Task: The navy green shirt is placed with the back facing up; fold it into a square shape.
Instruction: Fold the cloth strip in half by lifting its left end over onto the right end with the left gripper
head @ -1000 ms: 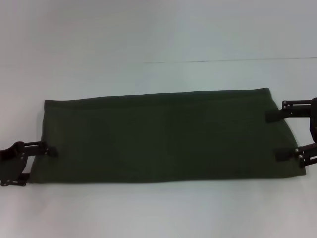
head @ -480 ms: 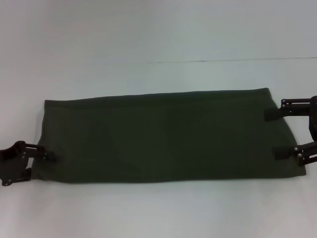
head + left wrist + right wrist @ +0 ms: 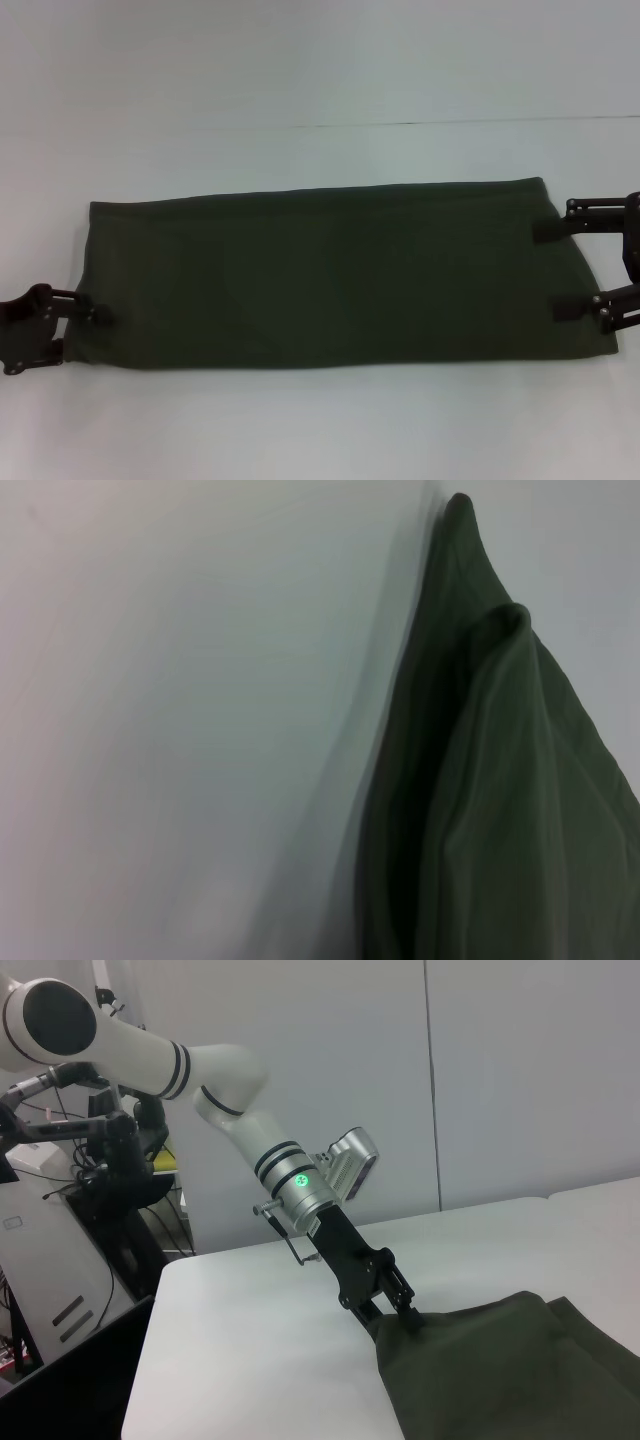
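Note:
The navy green shirt (image 3: 330, 275) lies folded into a long dark olive band across the white table (image 3: 320, 80). My left gripper (image 3: 90, 328) is at the shirt's left end near its front corner. One finger (image 3: 98, 315) lies on top of the cloth and the other is hidden under it. The right wrist view shows this gripper (image 3: 393, 1312) closing on the shirt's edge (image 3: 500, 1370). My right gripper (image 3: 558, 270) is open at the shirt's right end, with both fingertips wide apart over the cloth. The left wrist view shows bunched cloth (image 3: 500, 800) and white table.
A seam (image 3: 450, 122) between table tops runs behind the shirt. In the right wrist view, equipment and cables (image 3: 90, 1190) stand beyond the table's far side, off the table.
My left gripper's upper finger has moved down towards the shirt's front corner, narrowing onto the cloth. My right gripper has stayed in place over the shirt.

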Robot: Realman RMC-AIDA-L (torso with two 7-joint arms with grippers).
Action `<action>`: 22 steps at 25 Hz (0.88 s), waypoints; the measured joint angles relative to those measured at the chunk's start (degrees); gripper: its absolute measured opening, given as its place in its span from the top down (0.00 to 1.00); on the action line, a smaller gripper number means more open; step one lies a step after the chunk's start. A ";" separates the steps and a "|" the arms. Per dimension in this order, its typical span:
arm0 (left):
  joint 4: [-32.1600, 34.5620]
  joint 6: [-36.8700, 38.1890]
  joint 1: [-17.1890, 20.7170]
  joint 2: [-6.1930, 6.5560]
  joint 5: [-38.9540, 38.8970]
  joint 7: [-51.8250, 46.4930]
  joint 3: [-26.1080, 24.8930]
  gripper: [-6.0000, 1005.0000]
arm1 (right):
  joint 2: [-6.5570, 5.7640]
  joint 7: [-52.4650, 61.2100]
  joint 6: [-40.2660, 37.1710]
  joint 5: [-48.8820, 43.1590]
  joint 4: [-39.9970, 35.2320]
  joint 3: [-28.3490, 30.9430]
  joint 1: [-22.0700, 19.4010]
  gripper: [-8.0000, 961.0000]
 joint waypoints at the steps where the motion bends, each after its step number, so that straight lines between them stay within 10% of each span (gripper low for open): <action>1: -0.05 -0.03 0.00 0.00 0.00 -0.04 -0.08 0.51 | 0.03 0.01 0.00 0.03 0.00 0.00 0.02 0.05; 12: -0.95 -0.56 0.00 0.13 0.01 -0.60 -0.16 0.61 | 0.00 0.04 0.00 0.68 0.00 0.00 0.05 0.05; 22: -0.66 -0.52 0.00 0.26 -0.08 -0.47 -0.41 0.95 | 0.17 0.07 0.00 0.70 0.00 0.03 0.05 0.05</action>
